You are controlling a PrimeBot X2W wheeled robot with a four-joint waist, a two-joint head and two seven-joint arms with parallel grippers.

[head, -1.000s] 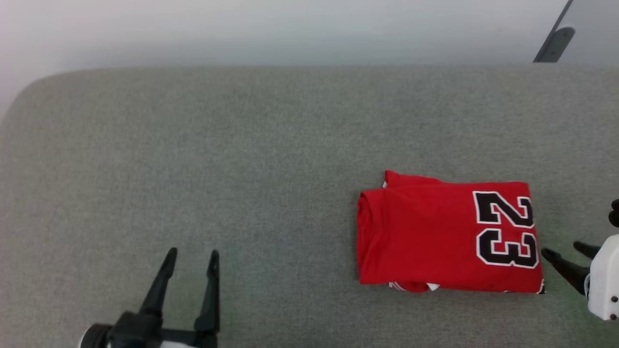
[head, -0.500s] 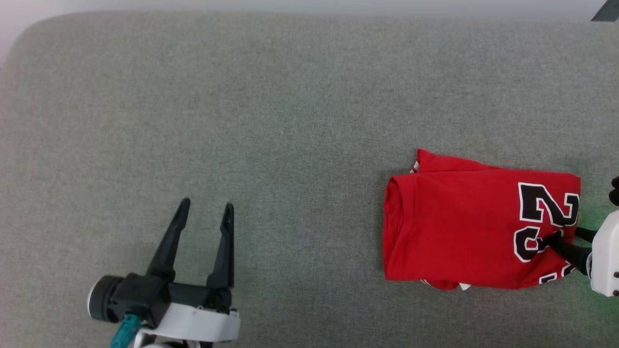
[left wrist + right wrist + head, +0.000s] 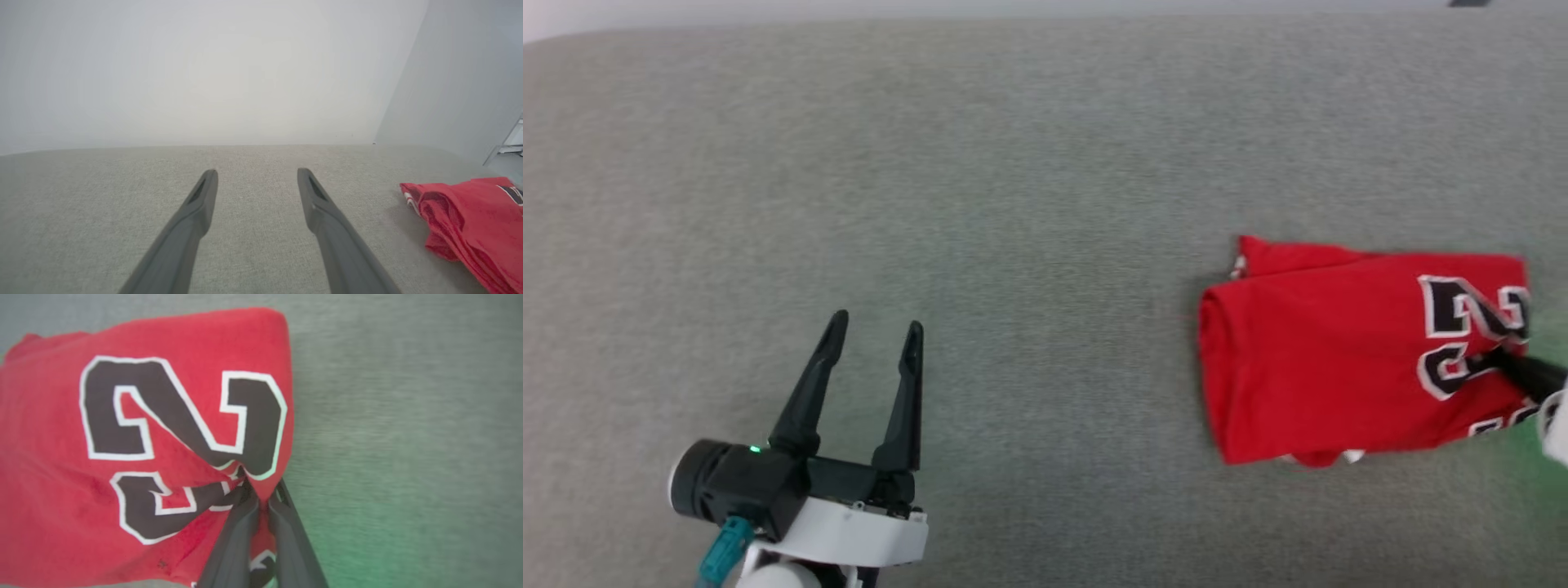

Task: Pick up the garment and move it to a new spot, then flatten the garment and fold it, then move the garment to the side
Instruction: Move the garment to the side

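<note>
Jaws, right: pressed tight together, pinching a fold of red cloth at the garment (image 3: pixel 45 465)'s edge, right beside the black number. What a nip!
Right gripper (image 3: pixel 261 486): one, with two dark fingers (image 3: pixel 235 543) side by side, and cloth drawn up into a peak at the tips; in the head view it sat at the far right edge.
Jaws, left: spread wide, with nothing between them.
Left gripper (image 3: pixel 876 325): one, with two dark fingers (image 3: pixel 810 392), low on the left of the head view, tips pointing up the view over bare fabric, well apart from the garment.
Garment: one, red, folded into a rough rectangle and lying at the right of the surface; its left end was a rounded fold, its right edge was puckered at the pinch, and a sliver of white peeked out along its near edge.
Number (image 3: pixel 163 412): two digits, a 2 and a 3, black with white outlines, the 3 creased by the pinch.
Surface (image 3: pixel 1013 163): one, grey and cloth-covered, under everything.
Wall (image 3: pixel 204 61): one, pale and plain, behind the surface in the left wrist view.
</note>
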